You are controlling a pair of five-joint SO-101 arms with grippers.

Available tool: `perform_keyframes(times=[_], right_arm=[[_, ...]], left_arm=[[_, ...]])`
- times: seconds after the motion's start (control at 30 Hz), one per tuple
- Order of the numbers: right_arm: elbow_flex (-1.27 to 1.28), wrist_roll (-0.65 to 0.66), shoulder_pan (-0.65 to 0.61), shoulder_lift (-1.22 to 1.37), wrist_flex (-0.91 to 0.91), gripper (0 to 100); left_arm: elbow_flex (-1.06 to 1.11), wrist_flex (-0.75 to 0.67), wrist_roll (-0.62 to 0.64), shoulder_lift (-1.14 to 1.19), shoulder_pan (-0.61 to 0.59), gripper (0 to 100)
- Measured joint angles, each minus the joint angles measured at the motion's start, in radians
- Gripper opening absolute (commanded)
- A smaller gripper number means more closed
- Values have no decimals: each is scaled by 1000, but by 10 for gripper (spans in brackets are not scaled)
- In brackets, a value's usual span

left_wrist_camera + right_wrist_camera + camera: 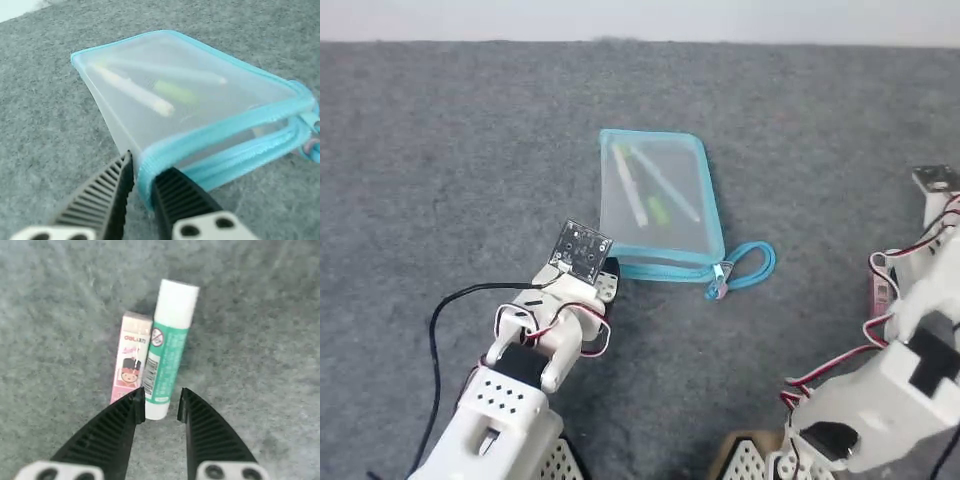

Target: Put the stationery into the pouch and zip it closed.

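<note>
Left claw (142, 167) pinches pouch (200, 100) corner; right claw (161, 400) straddles glue stick (170, 340).

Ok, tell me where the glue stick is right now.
In the right wrist view the glue stick lies on the grey mat, alongside a pink box, its near end between the right gripper's open fingers.
</note>
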Motion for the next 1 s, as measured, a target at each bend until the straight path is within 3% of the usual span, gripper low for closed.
perform_keyframes(times=[0.57, 0.7, 1.0], right_arm=[[-15, 2, 14, 170, -71, 117], [-15, 2, 14, 175, -71, 7], [-63, 2, 15, 147, 32, 6]], left_arm=[[0, 0, 0, 0, 0, 12], [0, 0, 0, 0, 0, 12], [0, 0, 0, 0, 0, 12]])
